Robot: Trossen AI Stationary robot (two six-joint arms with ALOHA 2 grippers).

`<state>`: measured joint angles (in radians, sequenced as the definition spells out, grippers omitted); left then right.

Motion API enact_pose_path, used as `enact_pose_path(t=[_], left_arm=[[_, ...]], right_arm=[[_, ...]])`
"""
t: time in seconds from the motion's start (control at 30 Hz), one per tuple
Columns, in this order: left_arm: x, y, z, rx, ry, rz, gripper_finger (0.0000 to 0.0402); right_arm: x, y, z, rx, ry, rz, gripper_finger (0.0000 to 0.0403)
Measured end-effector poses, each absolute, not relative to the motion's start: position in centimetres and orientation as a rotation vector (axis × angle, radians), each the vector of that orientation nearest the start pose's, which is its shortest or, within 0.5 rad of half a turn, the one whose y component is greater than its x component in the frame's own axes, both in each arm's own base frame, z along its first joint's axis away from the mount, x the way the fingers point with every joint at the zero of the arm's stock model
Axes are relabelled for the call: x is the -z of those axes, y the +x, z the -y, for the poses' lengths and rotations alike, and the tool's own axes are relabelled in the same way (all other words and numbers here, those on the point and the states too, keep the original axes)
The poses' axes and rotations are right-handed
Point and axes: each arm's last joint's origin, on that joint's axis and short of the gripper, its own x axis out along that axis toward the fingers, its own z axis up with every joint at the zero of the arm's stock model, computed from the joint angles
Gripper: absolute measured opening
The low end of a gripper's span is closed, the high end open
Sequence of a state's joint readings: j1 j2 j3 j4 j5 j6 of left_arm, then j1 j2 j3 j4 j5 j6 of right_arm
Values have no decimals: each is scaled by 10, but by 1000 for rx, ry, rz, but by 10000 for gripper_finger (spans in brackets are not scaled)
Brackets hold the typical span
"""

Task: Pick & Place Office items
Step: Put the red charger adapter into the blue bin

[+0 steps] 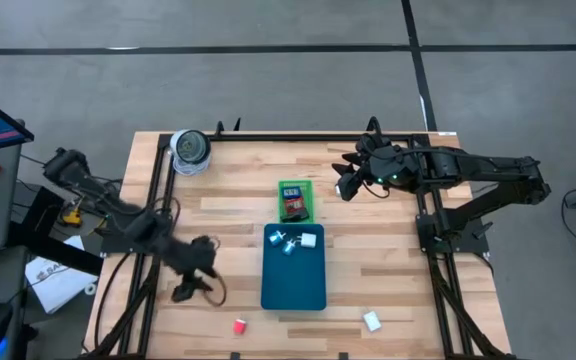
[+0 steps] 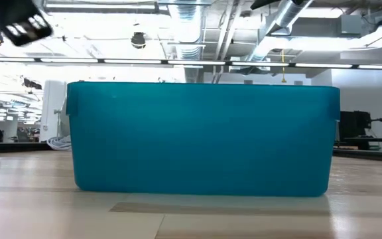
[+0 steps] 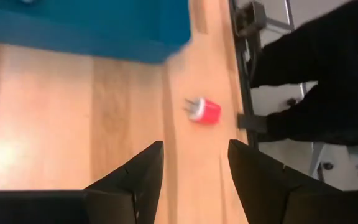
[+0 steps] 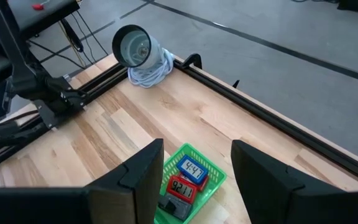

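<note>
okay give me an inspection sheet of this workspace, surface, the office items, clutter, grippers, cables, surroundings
Surface: wooden table, black frame rails at edges.
Office items: red piece and white piece loose near front edge; small pieces in teal tray; more in green tray.
Clutter: round grey canister at back left corner.
Grippers: left gripper open, empty, behind and left of the red piece; right gripper open, empty, behind and right of the green tray.
Cables: white bundle by the canister.
Surroundings: grey floor, papers at left.
</note>
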<state>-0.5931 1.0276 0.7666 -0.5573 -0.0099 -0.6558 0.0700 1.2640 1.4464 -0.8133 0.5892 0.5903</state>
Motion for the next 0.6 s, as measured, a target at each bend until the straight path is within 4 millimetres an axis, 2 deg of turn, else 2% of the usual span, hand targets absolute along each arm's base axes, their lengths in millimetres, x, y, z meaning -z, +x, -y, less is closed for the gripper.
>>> enact_pose_path(t=[0.1, 0.23, 0.33, 0.47, 0.6], left_arm=[[-250, 159, 129, 268, -347, -943, 183], [-238, 156, 150, 220, -450, -1016, 214], [-230, 159, 164, 142, -615, -1045, 243], [-215, 170, 177, -46, -877, -1065, 275], [-200, 185, 190, -182, -1092, -982, 289]], right_arm=[[-405, 245, -1, 658, 351, -431, 182], [-405, 245, -2, 664, 361, -420, 182], [-405, 246, -5, 652, 363, -415, 182], [-405, 246, -8, 635, 359, -421, 182], [-405, 245, -13, 602, 329, -439, 182]])
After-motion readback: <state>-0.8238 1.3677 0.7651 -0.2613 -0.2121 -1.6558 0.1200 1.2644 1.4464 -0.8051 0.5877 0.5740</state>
